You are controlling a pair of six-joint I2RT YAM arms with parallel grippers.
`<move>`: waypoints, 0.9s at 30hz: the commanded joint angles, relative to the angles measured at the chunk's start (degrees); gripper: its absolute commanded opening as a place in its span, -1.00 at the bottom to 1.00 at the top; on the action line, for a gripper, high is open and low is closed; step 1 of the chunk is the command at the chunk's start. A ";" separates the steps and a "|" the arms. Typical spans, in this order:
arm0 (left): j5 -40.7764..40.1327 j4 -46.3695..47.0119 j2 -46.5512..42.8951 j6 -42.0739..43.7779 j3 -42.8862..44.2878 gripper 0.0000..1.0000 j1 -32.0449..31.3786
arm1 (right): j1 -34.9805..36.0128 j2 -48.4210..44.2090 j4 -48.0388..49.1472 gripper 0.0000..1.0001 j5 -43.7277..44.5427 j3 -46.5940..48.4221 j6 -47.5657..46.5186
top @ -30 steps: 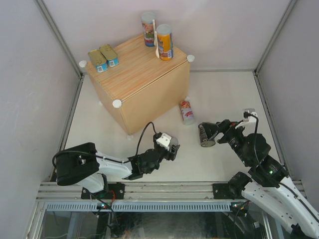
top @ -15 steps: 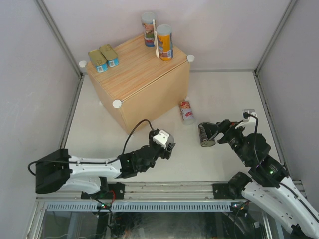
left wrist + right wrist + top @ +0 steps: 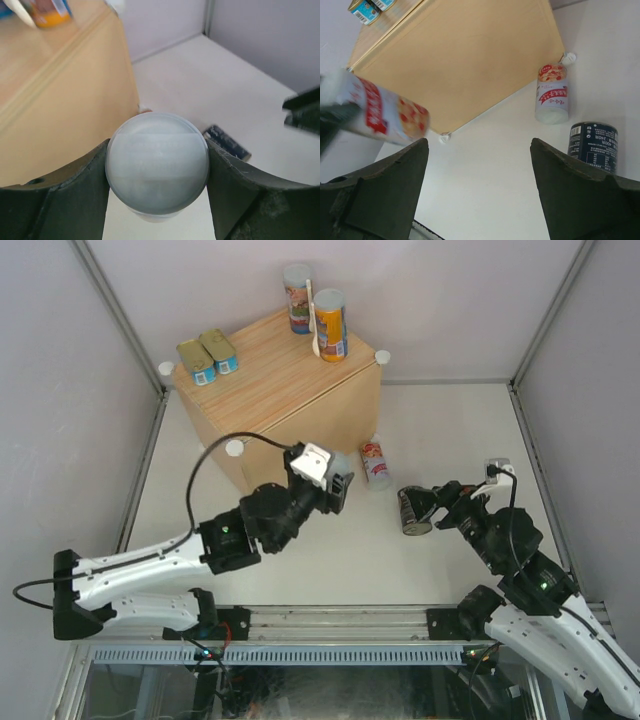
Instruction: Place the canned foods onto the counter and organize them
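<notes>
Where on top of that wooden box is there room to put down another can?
The counter's middle and near edge are bare, between the tins at the left corner and the tall cans along the far-right edge. Only those two spots are crowded.

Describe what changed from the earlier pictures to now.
The left gripper, shut on a red-and-white can, moved almost straight up. Nothing was visibly let go. The right gripper stayed open beside the dark can; the lying can on the table, the two tins and the two tall cans did not move.
</notes>
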 commanded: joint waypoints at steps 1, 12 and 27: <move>-1.41 -2.27 -2.03 5.95 14.87 -0.99 3.32 | 0.65 1.36 2.23 0.63 -0.46 2.89 -0.35; 7.91 -9.92 7.58 7.60 39.61 -1.00 16.19 | 2.64 4.45 4.37 0.63 0.33 4.45 -1.10; 19.03 -14.35 28.38 1.61 64.16 -1.00 35.44 | 8.25 4.83 4.27 0.62 2.02 4.42 -2.62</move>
